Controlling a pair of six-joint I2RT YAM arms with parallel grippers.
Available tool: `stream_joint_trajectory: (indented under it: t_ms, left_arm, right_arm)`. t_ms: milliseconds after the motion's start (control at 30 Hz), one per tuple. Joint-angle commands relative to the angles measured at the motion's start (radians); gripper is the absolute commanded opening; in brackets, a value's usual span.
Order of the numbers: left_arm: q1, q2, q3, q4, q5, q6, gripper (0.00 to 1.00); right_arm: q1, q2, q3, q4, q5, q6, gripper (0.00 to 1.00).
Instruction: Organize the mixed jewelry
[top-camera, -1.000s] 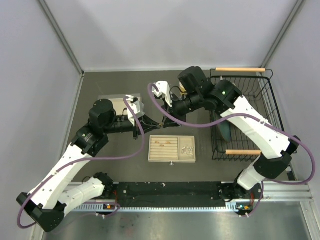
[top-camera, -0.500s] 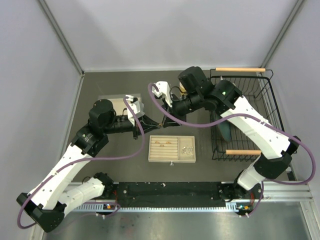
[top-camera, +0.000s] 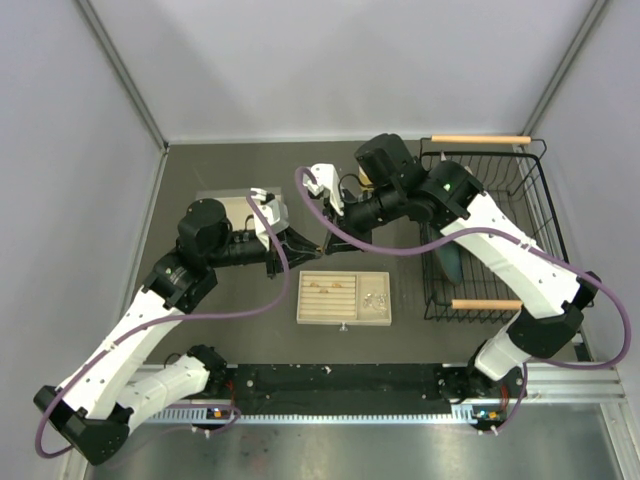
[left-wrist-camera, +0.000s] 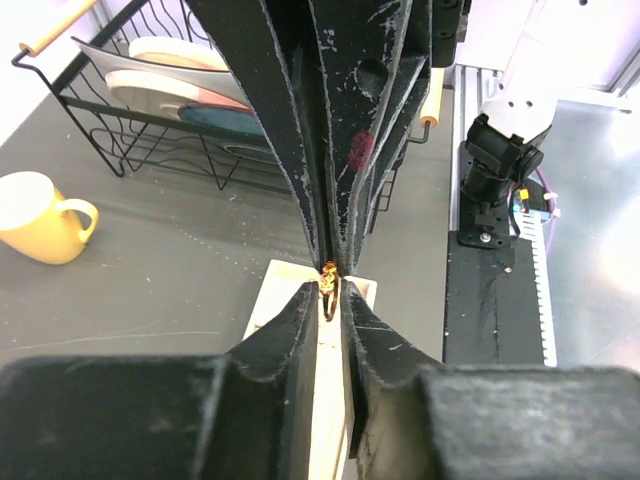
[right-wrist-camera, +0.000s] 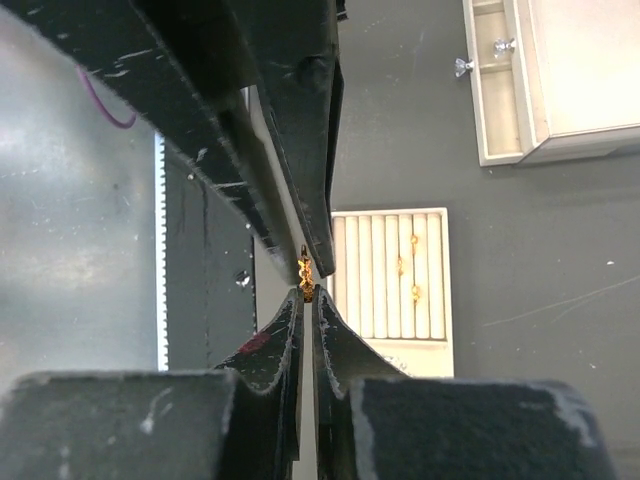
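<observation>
Currently my left gripper (left-wrist-camera: 328, 292) and right gripper (right-wrist-camera: 306, 293) both pinch one gold ring (left-wrist-camera: 328, 276) tip to tip in mid-air near the jewelry box (top-camera: 330, 320), so an ill-timed release or pull can flick it onto the table (top-camera: 230, 170).

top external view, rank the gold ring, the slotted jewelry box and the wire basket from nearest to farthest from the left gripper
1. gold ring: pinched right at the tips of the left gripper, mid-table.
2. slotted jewelry box: just past the tips, toward the arm bases.
3. wire basket: farthest, on the table's right side.
</observation>
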Motion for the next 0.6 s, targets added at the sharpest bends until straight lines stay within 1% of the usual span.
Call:
stream_joint_trajectory:
  t_ms: [0, 33, 67, 200, 233, 267, 300, 433, 567]
  left_arm:
    - [0.005, -0.016, 0.009, 0.039, -0.019, -0.003, 0.28]
    - [0.007, -0.019, 0.012, 0.035, -0.031, -0.003, 0.32]
    - [0.008, -0.023, 0.017, 0.035, -0.049, -0.003, 0.39]
    - [0.014, -0.034, 0.023, 0.033, -0.063, -0.003, 0.49]
    - [0.017, -0.036, 0.023, 0.032, -0.062, -0.002, 0.56]
    - [0.019, -0.04, 0.026, 0.017, -0.063, 0.008, 0.59]
    - [0.022, -0.045, 0.028, 0.009, -0.097, 0.011, 0.66]
    - [0.034, -0.072, 0.032, -0.039, -0.172, 0.054, 0.68]
    - [0.056, -0.092, 0.039, -0.089, -0.246, 0.101, 0.68]
  right_arm:
    - [0.014, -0.012, 0.019, 0.063, 0.02, 0.002, 0.0]
    - [0.015, -0.016, 0.014, 0.066, 0.034, 0.002, 0.0]
    - [0.015, -0.024, 0.005, 0.069, 0.065, 0.002, 0.0]
    - [0.006, -0.041, -0.015, 0.077, 0.111, 0.003, 0.0]
    - [0.002, -0.043, -0.017, 0.08, 0.12, 0.005, 0.0]
    - [0.0, -0.047, -0.023, 0.08, 0.142, 0.003, 0.0]
    - [-0.008, -0.05, -0.027, 0.083, 0.149, 0.0, 0.0]
    - [-0.012, -0.058, -0.07, 0.086, 0.189, -0.014, 0.0]
    - [-0.014, -0.059, -0.171, 0.12, 0.247, -0.025, 0.0]
